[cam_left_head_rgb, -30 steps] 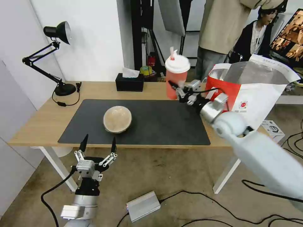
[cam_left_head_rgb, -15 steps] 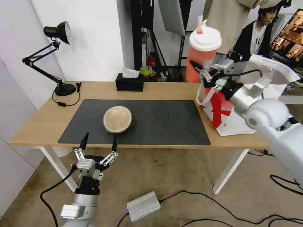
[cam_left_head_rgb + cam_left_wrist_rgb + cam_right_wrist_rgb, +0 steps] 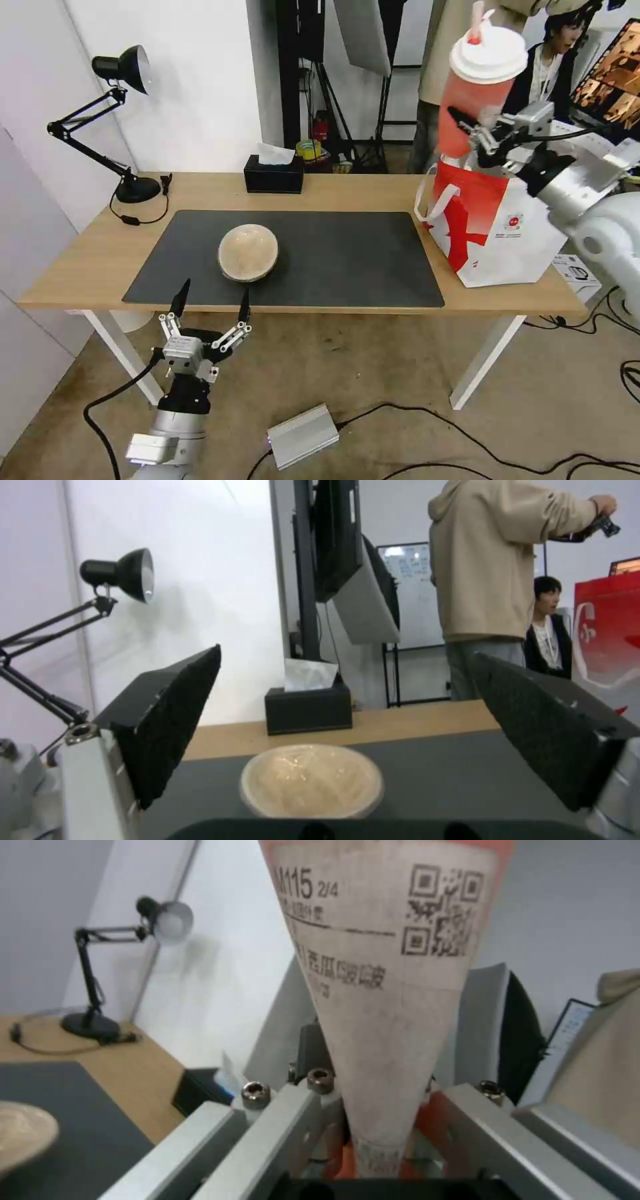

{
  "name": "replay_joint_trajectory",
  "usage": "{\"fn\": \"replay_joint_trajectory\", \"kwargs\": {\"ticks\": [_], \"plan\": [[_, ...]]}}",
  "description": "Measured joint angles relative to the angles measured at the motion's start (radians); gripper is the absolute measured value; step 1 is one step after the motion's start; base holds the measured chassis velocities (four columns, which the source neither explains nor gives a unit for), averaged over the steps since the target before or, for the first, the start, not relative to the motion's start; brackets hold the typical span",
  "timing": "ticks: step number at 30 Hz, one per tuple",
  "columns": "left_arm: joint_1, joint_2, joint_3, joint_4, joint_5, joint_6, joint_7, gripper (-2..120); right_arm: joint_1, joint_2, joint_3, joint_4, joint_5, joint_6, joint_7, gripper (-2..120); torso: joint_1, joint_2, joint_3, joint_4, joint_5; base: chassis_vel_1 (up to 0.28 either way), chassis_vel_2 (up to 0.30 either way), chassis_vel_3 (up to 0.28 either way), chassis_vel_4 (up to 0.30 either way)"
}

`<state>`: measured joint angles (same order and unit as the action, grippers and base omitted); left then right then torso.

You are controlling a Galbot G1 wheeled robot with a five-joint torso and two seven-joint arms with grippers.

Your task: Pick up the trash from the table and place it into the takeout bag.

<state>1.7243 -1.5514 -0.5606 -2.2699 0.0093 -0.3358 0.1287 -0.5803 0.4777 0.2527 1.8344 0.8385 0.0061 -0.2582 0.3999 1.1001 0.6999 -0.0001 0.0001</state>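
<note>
While the right pincer clamps the red cup by its lower body, the cup hangs high in the air above the open top of the takeout bag, white lid and straw up, tilted slightly. Bag stands on the right end of the surface, red-and-white, white strap handles, small round logo on its white side; logo text too small to read. Light-wood surface on white legs carries a dark grey mat. Beige dome-shaped bowl sits on the mat left of centre, well apart from the bag. Black tissue box at the far edge, black desk lamp at the far left corner. Left pincer is low in front of the near edge, fingers apart, holding nothing; the left wrist view has the bowl between its black pads.

Room: white wall behind, dark stands, brownish floor with black cables and a silver box under the surface.

Writing: right wrist view shows the cup's paper label, a QR code, digits "115 2/4", then lines of printed characters I cannot read. That view also shows the metal fingers pressed against the cup on both sides.
</note>
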Motion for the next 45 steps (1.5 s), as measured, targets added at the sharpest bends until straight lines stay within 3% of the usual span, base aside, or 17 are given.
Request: {"fn": "replay_joint_trajectory", "kwargs": {"ticks": [14,21,34,45], "plan": [[-0.002,0.007,-0.001,-0.013,-0.028,-0.004,0.027,100,0.051,-0.123,0.003,-0.135,-0.067,0.005,-0.103,3,0.000,0.000,0.000,0.0000,0.0001,0.000,0.000,0.000,0.000],[-0.001,0.010,-0.004,-0.021,-0.039,-0.006,0.031,100,0.085,-0.149,-0.010,-0.214,-0.134,0.018,-0.144,3,0.000,0.000,0.000,0.0000,0.0000,0.000,0.000,0.000,0.000],[0.003,0.003,0.001,-0.022,-0.041,-0.022,0.035,100,0.162,-0.144,-0.054,-0.334,-0.262,0.039,-0.192,3,0.000,0.000,0.000,0.0000,0.0001,0.000,0.000,0.000,0.000],[0.003,-0.013,0.001,-0.028,-0.042,-0.024,0.058,100,0.359,-0.070,-0.208,-0.489,-0.410,0.062,-0.239,3,0.000,0.000,0.000,0.0001,0.0000,0.000,0.000,0.000,0.000]]}}
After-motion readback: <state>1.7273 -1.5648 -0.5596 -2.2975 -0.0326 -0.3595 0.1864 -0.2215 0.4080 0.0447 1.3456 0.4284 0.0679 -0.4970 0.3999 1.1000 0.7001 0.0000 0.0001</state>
